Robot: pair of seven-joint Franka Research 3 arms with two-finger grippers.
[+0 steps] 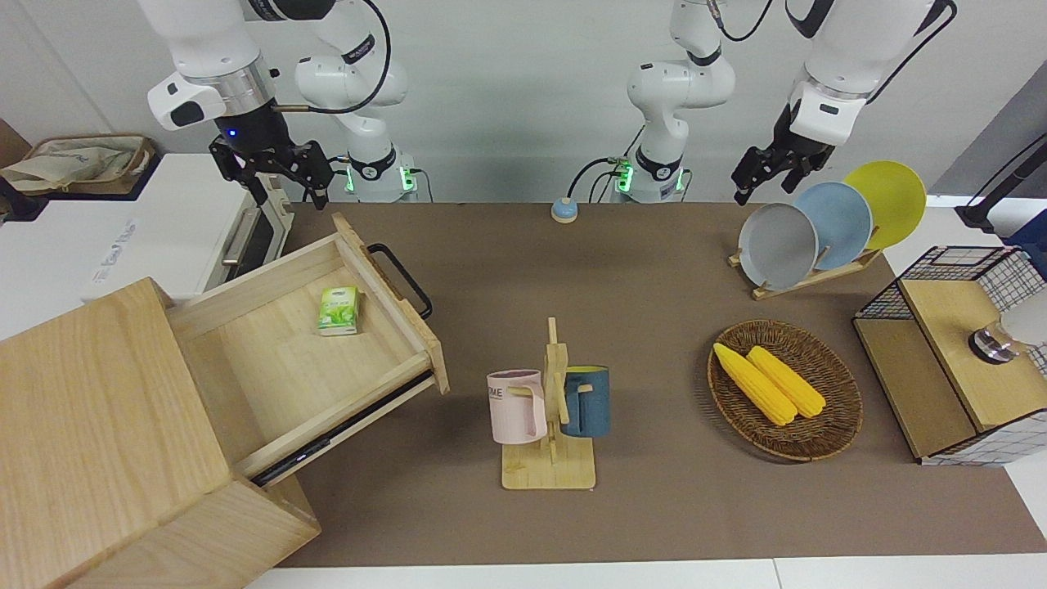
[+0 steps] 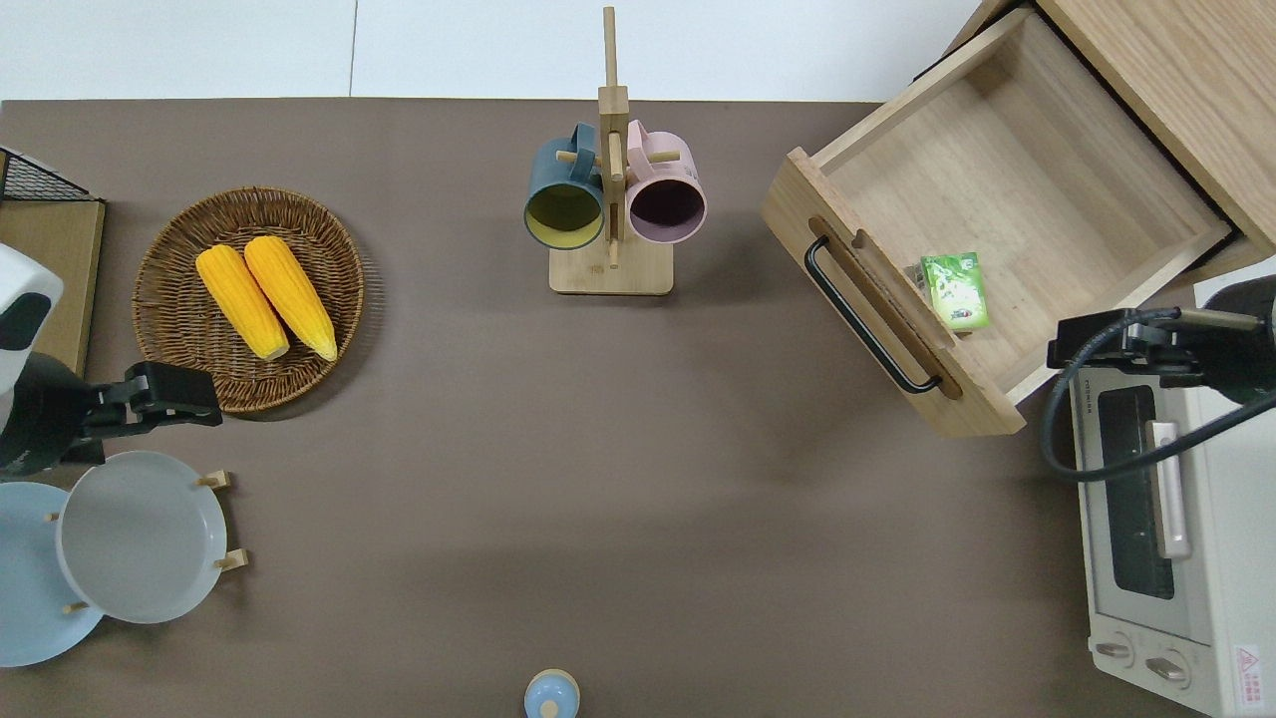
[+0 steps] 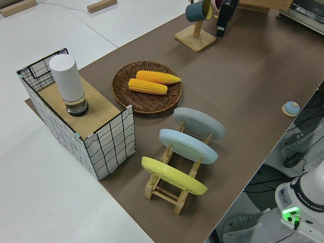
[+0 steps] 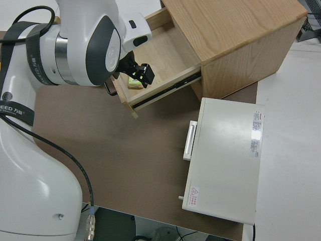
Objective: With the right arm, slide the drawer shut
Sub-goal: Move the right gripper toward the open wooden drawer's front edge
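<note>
The drawer [image 1: 270,352] stands pulled far out of the light-wood cabinet [image 1: 90,425] at the right arm's end of the table. Its black bar handle [image 1: 401,278] faces the middle of the table. A green packet [image 1: 339,310] lies inside, close to the front panel. In the overhead view the drawer [image 2: 1027,189], handle [image 2: 867,314] and packet [image 2: 955,290] show too. My right gripper [image 1: 290,192] is open and empty in the air, over the drawer's corner nearest the robots [image 2: 1059,351]. It also shows in the right side view [image 4: 142,76]. The left arm is parked, its gripper [image 1: 765,182] open.
A white toaster oven [image 2: 1166,558] stands nearer to the robots than the drawer, close beside it. A mug rack [image 1: 550,409] stands mid-table. A basket with corn [image 1: 784,388], a plate rack [image 1: 818,229] and a wire shelf box [image 1: 957,360] are at the left arm's end.
</note>
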